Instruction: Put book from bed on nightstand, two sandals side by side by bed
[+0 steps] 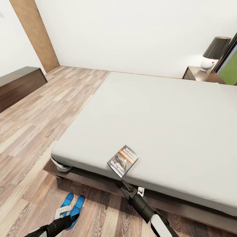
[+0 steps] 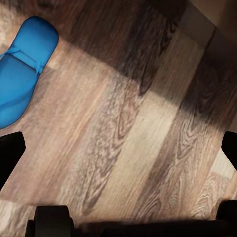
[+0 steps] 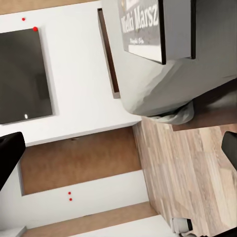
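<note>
Long low dark brown wooden bench point(image 1: 18, 84): stands at far left on the floor, against the left wall. Tall brown wood-grain panel point(image 1: 34, 34): upright and slanted in the head view, in the far left corner behind the bench. Table lamp with dark conical shade and rounded white base point(image 1: 214, 54): far right, by the white back wall. Flat dark rectangular wall panel point(image 3: 22, 74): mounted on a white wall, seen in the right wrist view; two small red dots beside its edge.
</note>
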Tool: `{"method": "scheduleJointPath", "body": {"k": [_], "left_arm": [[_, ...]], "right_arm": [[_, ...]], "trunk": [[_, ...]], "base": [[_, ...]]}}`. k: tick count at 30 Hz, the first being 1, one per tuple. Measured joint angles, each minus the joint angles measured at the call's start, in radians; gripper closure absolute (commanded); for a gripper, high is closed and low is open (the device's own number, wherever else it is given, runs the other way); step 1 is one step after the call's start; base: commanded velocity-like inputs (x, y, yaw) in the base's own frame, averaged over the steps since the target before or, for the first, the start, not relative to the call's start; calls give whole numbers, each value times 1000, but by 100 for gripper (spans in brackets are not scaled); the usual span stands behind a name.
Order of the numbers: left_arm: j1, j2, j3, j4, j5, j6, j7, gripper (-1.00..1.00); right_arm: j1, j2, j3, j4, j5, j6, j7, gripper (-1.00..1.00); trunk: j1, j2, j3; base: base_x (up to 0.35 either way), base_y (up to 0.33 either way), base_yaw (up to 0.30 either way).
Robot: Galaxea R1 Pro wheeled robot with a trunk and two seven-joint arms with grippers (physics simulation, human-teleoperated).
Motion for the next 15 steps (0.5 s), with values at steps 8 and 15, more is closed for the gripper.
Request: {"method": "scheduleJointPath", "body": {"k": [8, 15], "left_arm": [[0, 0, 0, 0, 0, 0, 0, -100], [0, 0, 0, 0, 0, 0, 0, -100]], "right_arm": [[0, 0, -2, 0, -5, -4, 1, -100], [0, 0, -8, -1, -6, -17, 3, -100]], "trunk": [[0, 0, 0], [0, 0, 0]], "base": [[0, 0, 0], [0, 0, 0]]}}
